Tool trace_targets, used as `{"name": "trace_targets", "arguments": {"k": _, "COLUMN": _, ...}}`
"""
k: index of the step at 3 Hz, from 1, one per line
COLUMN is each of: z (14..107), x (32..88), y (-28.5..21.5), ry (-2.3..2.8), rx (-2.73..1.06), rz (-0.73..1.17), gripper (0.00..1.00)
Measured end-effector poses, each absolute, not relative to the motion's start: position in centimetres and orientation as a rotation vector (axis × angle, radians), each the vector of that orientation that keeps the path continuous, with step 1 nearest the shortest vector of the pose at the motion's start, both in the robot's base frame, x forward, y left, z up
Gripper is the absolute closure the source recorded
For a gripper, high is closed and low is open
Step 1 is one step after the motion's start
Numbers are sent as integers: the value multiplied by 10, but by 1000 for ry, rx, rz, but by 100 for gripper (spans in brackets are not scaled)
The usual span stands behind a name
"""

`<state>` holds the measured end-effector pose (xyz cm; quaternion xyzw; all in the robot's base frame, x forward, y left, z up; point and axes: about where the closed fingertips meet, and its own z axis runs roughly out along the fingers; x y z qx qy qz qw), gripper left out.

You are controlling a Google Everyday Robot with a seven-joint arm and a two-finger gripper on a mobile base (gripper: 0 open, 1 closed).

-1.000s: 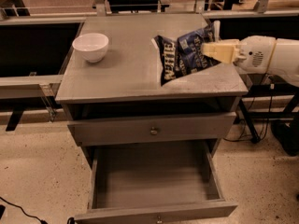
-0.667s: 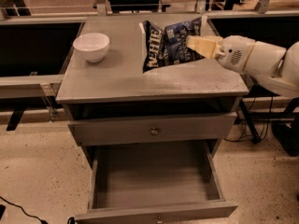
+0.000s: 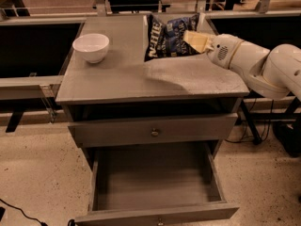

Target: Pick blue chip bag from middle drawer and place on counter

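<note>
gripper [image 3: 192,38]: above the far right part of the counter [image 3: 141,81]; tan fingers opening at the bag's right edge
blue chip bag [image 3: 167,37]: upright at the counter's far edge; well right of the white bowl [image 3: 91,47]
middle drawer [image 3: 150,180]: open, near side; floor bare

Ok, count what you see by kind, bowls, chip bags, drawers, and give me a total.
Bowls: 1, the white bowl on the counter.
Chip bags: 1, the blue chip bag, at the opening gripper at the counter's back right.
Drawers: 2, the open middle drawer and the shut drawer above it.
Total: 4
</note>
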<state>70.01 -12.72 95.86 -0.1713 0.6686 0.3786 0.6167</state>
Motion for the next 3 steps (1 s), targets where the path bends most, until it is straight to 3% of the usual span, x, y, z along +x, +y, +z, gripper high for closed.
{"name": "trace_targets", "arguments": {"k": 2, "z": 959, "x": 700, "y": -127, "ry": 1540, "rx": -394, "rz": 872, "gripper": 13}}
{"name": "trace_targets", "arguments": {"k": 3, "z": 959, "x": 700, "y": -126, "ry": 1540, "rx": -399, "rz": 867, "gripper": 0}}
